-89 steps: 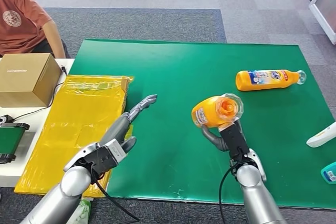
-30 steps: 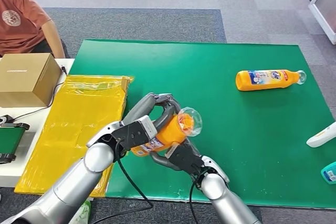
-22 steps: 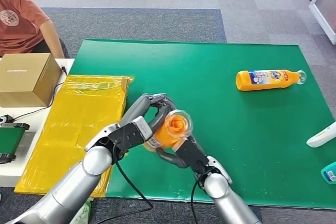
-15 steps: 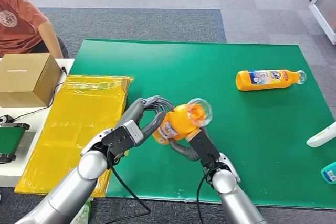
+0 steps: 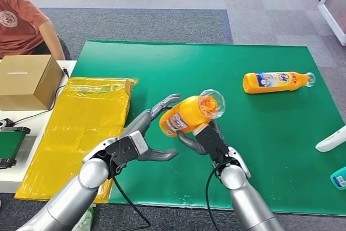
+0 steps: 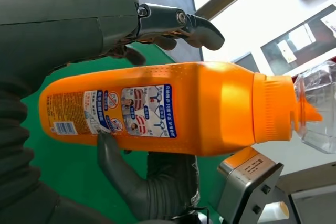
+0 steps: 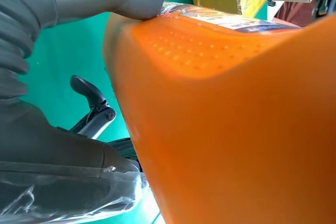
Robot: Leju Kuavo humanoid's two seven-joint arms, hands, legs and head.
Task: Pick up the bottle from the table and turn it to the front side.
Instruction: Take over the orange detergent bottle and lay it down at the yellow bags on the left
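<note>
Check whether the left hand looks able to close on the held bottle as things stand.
Probably yes: the left hand hangs open beside the bottle, which the right hand holds above the green mat, with nothing between them.

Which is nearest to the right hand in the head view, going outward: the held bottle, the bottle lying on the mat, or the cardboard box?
From the right hand:
1. Held bottle, gripped in that hand, above the mat.
2. Lying bottle, on the mat's far right.
3. Cardboard box, far left, off the mat, beside the person.
</note>
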